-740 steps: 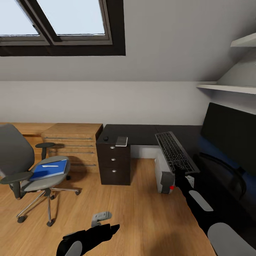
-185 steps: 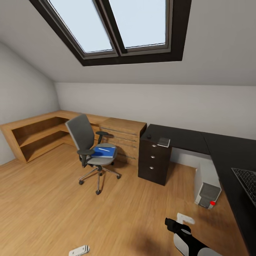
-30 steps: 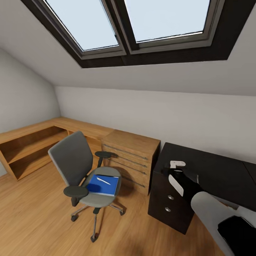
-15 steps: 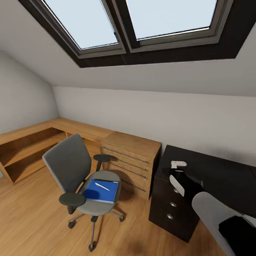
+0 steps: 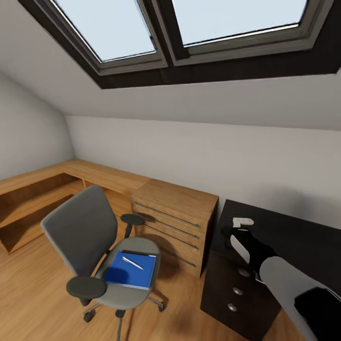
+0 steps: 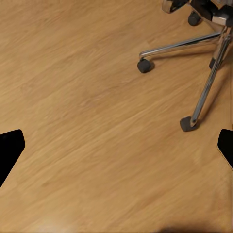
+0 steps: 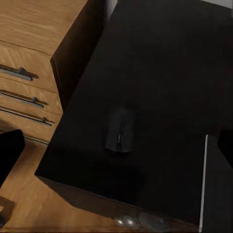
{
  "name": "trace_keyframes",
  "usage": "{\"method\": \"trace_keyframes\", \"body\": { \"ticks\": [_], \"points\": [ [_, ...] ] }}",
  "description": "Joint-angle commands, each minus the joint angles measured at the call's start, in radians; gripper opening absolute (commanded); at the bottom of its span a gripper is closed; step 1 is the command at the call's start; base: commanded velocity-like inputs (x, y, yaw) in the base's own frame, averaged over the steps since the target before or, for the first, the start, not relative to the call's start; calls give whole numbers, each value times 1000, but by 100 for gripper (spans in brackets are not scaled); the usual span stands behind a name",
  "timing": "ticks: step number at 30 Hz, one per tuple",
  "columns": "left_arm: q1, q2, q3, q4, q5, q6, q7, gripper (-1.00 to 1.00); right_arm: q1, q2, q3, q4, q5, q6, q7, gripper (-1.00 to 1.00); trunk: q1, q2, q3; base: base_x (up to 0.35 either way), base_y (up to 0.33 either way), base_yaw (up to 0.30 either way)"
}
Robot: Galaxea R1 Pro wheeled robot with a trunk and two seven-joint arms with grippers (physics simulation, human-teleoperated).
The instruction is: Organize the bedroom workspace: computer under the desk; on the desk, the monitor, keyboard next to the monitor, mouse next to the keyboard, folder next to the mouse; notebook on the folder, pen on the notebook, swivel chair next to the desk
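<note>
One grey chair [image 5: 87, 237] at left holds the blue folder [image 5: 130, 270] with a pen [image 5: 132, 262] on top, then wood drawers [image 5: 175, 222], then the right gripper [image 5: 240, 227], fingers spread wide, hovering over the mouse [image 7: 120, 130] on the black desk [image 7: 160, 73].

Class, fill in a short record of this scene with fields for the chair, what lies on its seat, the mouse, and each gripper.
Swivel chair: the swivel chair stands on the wood floor, apart from the desk.
On seat: the folder lies flat, with a pen on top.
Mouse: the mouse rests on the desk near its edge, ungrasped.
Right gripper: the right gripper hovers above the mouse, fingers open.
Left gripper: the left gripper is open, over the floor near the chair's castors.
</note>
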Motion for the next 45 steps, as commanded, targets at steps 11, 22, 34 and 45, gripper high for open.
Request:
{"method": "trace_keyframes", "body": {
  "ticks": [11,22,34,45],
  "points": [
    [0,0,-8,-1,-1,-3,11,100,-1,-8,8,25,-7,4,-7,100,1,-1,-1,121,0,0],
    [0,1,-8,-1,-1,-2,11,100,-1,-25,7,24,-10,-3,-7,100,1,-1,-1,185,0,0],
    [0,3,-4,-1,2,-3,14,100,-1,-24,5,25,-10,9,-9,100,1,-1,-1,9,0,0],
    [0,2,-2,-2,2,-7,14,100,-1,-24,2,25,-17,51,-9,100,39,-71,-33,0,0,0]
  ]
}}
